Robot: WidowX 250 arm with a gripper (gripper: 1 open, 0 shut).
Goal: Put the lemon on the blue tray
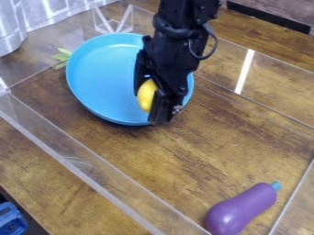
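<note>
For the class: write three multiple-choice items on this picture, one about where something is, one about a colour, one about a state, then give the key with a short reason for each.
1. Where is the eggplant?
A. on the blue tray
B. on the wooden table, lower right
C. in the gripper

2. What colour is the tray?
A. blue
B. red
C. white

3. What is the gripper doing?
A. standing open and empty
B. shut on the lemon
C. shut on the eggplant

Key: B, the purple eggplant lies on the table far from the tray; A, the round dish is bright blue; B, the yellow lemon sits between the fingers at the tray's near rim.
</note>
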